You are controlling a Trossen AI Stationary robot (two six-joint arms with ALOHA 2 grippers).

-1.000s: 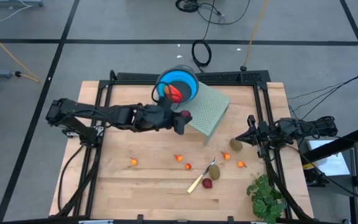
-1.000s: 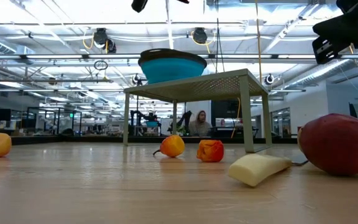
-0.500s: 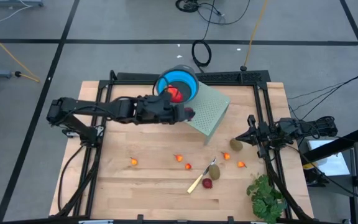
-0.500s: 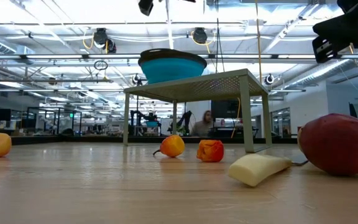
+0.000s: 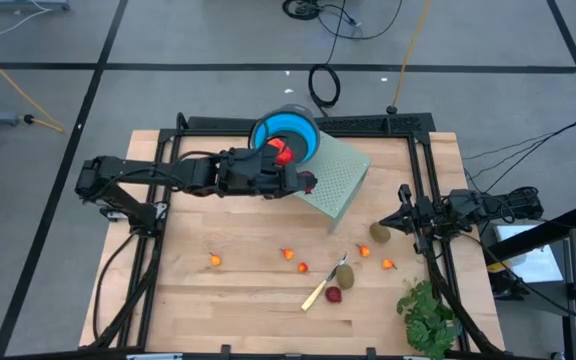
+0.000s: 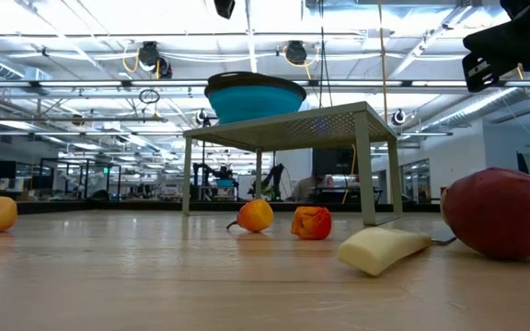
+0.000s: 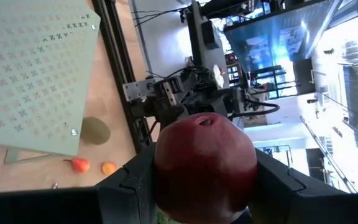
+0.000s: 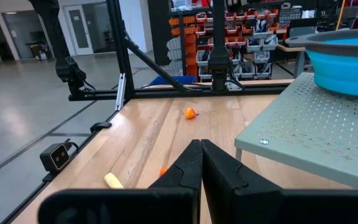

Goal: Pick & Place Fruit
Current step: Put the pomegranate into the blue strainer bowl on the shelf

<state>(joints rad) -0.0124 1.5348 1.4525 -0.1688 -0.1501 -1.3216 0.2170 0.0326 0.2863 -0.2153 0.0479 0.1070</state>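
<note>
A dark red ball fruit (image 7: 205, 167) sits clamped between the fingers of the left gripper (image 5: 304, 183), held above the near edge of the pale green perforated metal stand (image 5: 336, 180), at about 5 o'clock from the blue round bowl (image 5: 290, 133). A longer red-orange fruit piece (image 5: 282, 152) lies inside that bowl. On the wooden table (image 5: 248, 300), one brownish-green oval fruit (image 5: 344, 275) touches the pale-handled knife (image 5: 322, 288), with a second dark red ball (image 5: 334, 295) at its 6 o'clock. Another brownish-green oval (image 5: 379, 233) lies just at 9 o'clock of the right gripper (image 5: 401, 222), whose fingers are pressed together, empty, at the table's 3 o'clock edge. Tiny orange-red pieces (image 5: 215, 260) scatter mid-table. A leafy green bunch (image 5: 428, 315) occupies 5 o'clock.
</note>
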